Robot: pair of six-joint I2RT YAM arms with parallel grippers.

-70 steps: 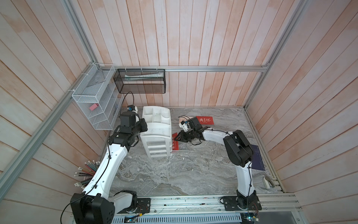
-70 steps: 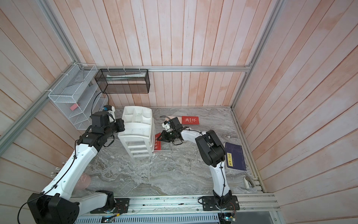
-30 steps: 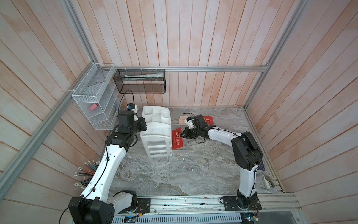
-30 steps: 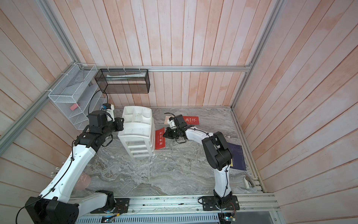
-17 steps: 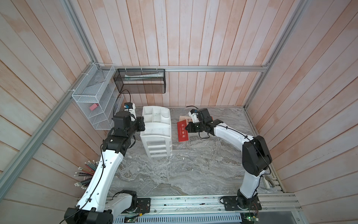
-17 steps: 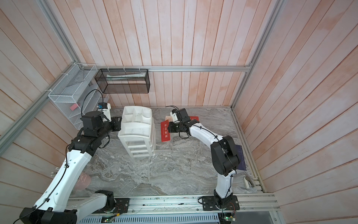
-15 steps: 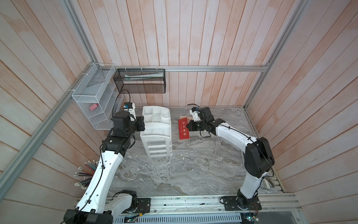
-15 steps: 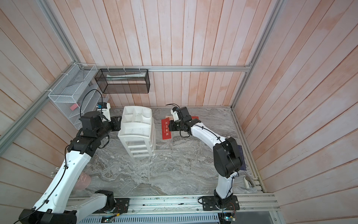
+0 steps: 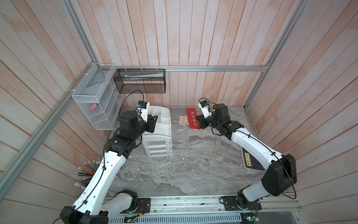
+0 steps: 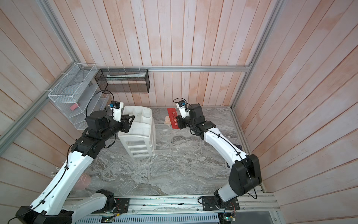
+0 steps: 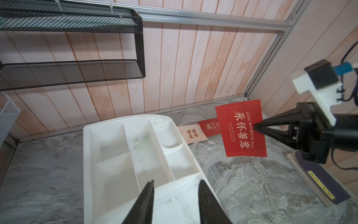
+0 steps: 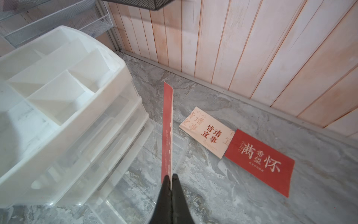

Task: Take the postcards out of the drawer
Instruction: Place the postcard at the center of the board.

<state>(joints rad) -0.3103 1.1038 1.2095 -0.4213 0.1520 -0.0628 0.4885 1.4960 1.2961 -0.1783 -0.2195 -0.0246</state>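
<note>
**Right arm lifts a red postcard beside the open drawer**

A grey marble table [image 9: 193, 174] sits inside a wood-panelled enclosure, with one robot arm on each side.

At the far left of the table stands a white plastic drawer unit [image 9: 158, 139]. One clear drawer [image 12: 184, 147] is pulled out from it toward the right.

The right gripper [image 11: 256, 129] reaches in from the right. Its fingertips are pressed together on the edge of a red postcard [image 11: 243, 129] with white Chinese characters. The card hangs in the air, clear of the table, just to the right of the drawer unit and over the far end of the drawer. Its printed face is turned toward the left arm.

Two more cards lie flat on the table close to the far wall, outside the drawer. The beige postcard [image 12: 207, 139] with dark characters is nearer the drawer unit. The second red postcard [image 12: 259, 163] lies just to its right, with one corner over the beige card's edge.

The left gripper [image 11: 176, 181] hovers above the divided tray on top of the drawer unit. Its fingers are spread apart with nothing between them.

A dark navy booklet [image 9: 251, 161] with a yellow label lies by the right wall, partly under the right arm.
</note>
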